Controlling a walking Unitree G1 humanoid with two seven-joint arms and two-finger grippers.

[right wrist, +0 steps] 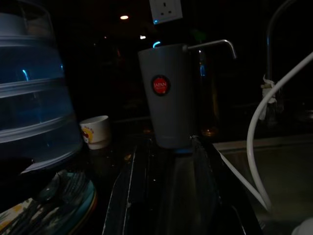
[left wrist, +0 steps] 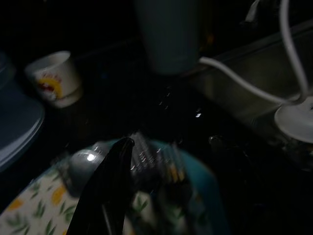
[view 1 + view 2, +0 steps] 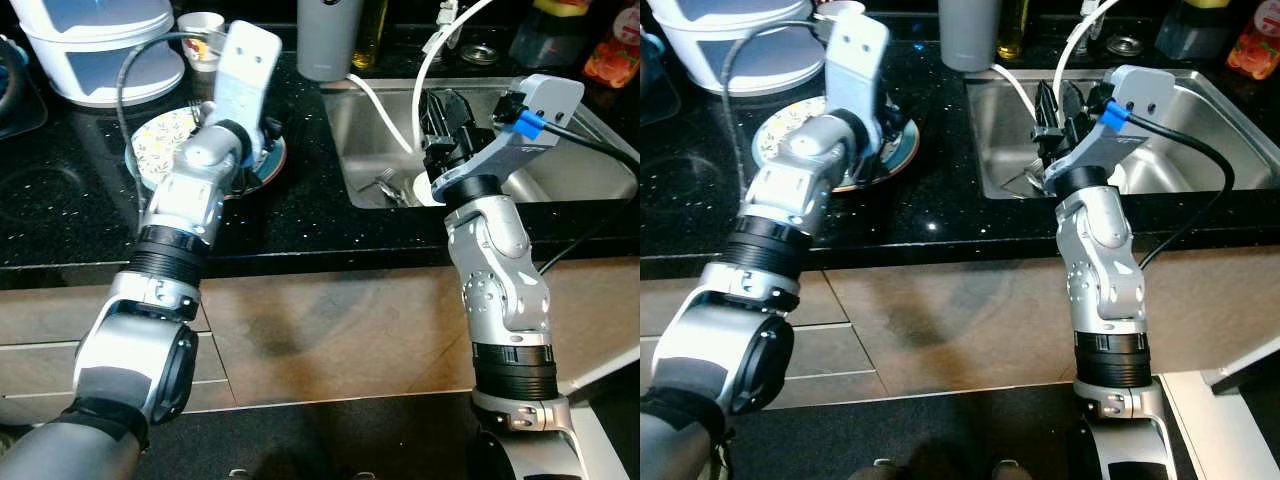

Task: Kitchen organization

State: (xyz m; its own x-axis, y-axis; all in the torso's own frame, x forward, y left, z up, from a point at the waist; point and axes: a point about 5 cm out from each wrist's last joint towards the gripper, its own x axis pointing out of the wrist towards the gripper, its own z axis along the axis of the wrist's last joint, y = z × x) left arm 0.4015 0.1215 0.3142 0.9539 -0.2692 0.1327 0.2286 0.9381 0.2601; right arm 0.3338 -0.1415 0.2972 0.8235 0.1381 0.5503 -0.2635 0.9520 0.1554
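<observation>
Premises: domestic kitchen. Evidence: black speckled countertop [image 3: 300, 215] with inset stainless steel sink [image 3: 570, 175], tap [image 1: 210, 45] beside it, patterned plate [image 3: 790, 135], small printed cup [image 1: 95, 131], grey water purifier, wall socket [image 1: 165, 10], cabinet drawer fronts [image 3: 330, 330] below.

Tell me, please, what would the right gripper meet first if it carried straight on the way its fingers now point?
Probably the grey water purifier with the red round label: the right gripper has it centred between its open fingers. Depth is unclear in this dark wrist view.

The plate [image 3: 160, 150] is half hidden by the left arm; cutlery [image 2: 151, 159] beyond the left gripper's [image 2: 110, 196] jaws is blurred.
</observation>
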